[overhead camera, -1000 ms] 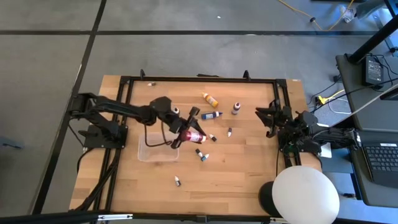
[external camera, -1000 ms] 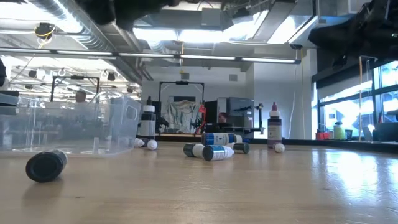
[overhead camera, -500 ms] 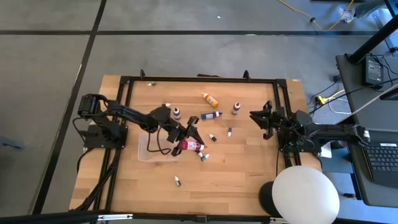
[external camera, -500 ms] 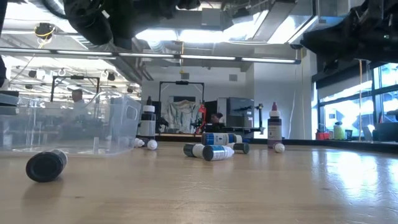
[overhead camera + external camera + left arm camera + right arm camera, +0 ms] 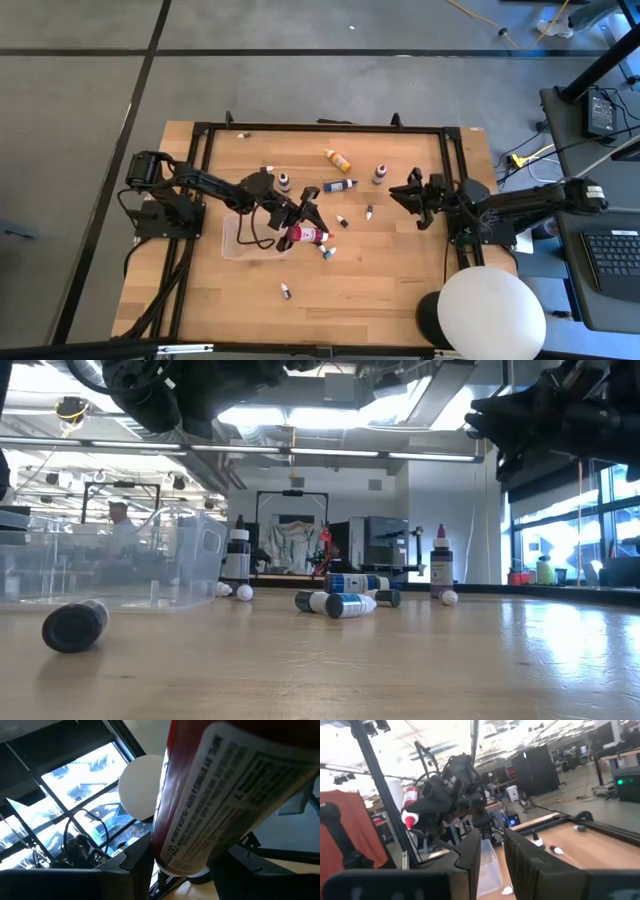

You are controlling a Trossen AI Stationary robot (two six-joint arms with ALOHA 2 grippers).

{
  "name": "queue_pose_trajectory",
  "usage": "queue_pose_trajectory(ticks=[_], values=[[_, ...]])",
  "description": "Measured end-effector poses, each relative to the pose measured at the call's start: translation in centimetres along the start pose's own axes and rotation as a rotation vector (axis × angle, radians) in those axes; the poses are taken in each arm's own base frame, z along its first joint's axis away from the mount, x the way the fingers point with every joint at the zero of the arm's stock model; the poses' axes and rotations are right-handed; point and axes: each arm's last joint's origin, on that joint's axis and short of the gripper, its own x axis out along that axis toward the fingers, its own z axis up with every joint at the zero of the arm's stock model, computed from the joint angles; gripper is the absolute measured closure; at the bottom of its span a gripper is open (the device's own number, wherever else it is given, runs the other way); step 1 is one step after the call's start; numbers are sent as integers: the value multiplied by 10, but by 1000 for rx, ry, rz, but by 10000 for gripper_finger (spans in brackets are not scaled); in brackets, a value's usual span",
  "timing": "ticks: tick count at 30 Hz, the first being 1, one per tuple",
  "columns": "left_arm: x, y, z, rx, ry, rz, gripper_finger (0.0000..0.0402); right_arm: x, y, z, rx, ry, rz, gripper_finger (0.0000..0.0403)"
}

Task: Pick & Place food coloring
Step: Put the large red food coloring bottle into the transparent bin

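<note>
My left gripper [image 5: 303,222] is shut on a red food coloring bottle [image 5: 306,236] with a white label, just past the right edge of the clear tray [image 5: 240,240]. My right gripper [image 5: 409,197] hangs at the right side of the table, its fingers part open with nothing between them [image 5: 492,857]. Other food coloring bottles are on the wood: an orange-yellow one [image 5: 338,159] and a blue one [image 5: 340,186] lie on their sides. Two dark ones [image 5: 380,174] [image 5: 283,182] stand upright. Several tiny ones lie scattered [image 5: 325,250]. My left gripper pinches the red bottle's labelled body [image 5: 175,845] between its two fingers [image 5: 135,867]. The fingers lie across the bottle and come slanting from the table's far left. The bottle is lifted clear of the table and looks about level from above.
A black frame [image 5: 320,127] rails the table's work area. A large white round object [image 5: 490,312] sits at the near right corner. A dark-capped bottle [image 5: 75,625] lies near the low camera. There is bare wood along the near edge.
My left gripper has come down and toward the table's near edge with the red bottle, then held still beside the tray. My right arm has stretched out, carrying its gripper toward the table's middle and rolling it somewhat.
</note>
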Motion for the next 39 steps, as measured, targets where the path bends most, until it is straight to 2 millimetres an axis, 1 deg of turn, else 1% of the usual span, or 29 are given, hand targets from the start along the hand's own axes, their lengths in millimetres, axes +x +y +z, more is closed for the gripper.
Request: queue_pose_trajectory(ticks=[7,12,15,21,26,28,30,35,39], values=[[0,0,0,0,0,0,244,34,13,7,-71,48,50,313],[0,0,0,0,0,0,240,61,18,3,-51,140,46,281],[0,0,0,-2,0,-2,238,74,19,2,-74,160,39,268],[1,-2,0,-5,0,-7,244,92,20,1,-107,171,13,264],[1,-2,0,-5,0,-7,242,101,18,-10,-109,228,28,257],[1,-2,0,-5,0,-7,239,104,17,-16,-107,253,41,241],[1,-2,0,-5,0,-7,238,109,17,-19,-124,274,66,216],[1,-2,0,-5,2,-7,239,121,26,-14,-190,254,214,151],[1,-1,0,-4,3,-6,243,130,37,-13,-181,250,275,124]])
